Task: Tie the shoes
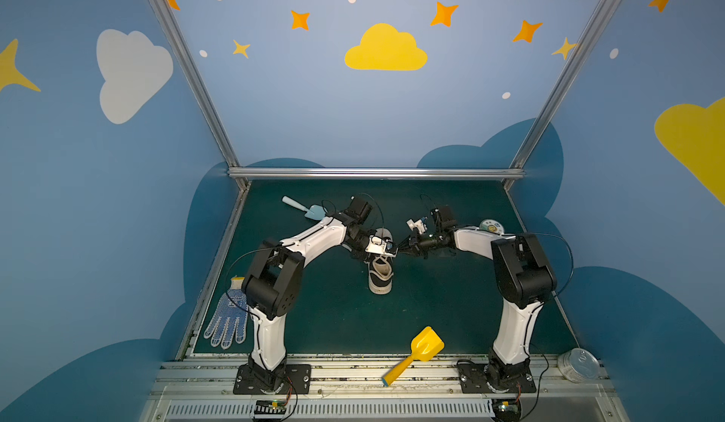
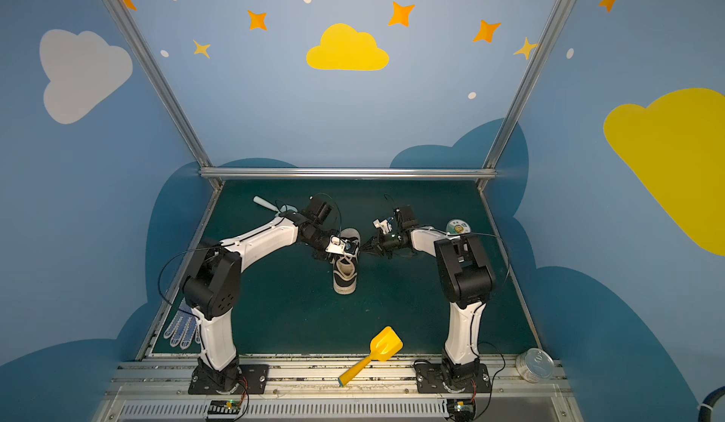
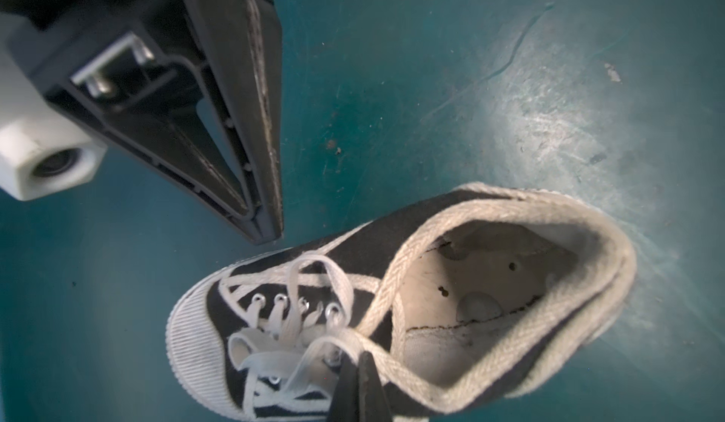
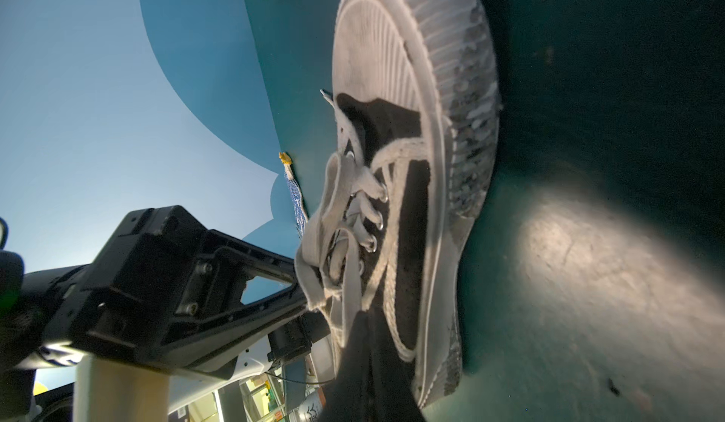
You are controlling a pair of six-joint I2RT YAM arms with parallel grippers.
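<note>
No legible text was noted anywhere. The round tin [image 1: 492,226] at the mat's back right carried a green printed label, too small to read. The clear jar [image 1: 578,364] bore faint, unreadable marks.

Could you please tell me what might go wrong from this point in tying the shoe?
The left end effector is shut on the laces while nothing pins the sneaker; a pull could drag or tip it. The right end effector is shut beside the sneaker, and no lace is clearly in it, so it may have missed. Both end effectors work close together and could collide.
</note>
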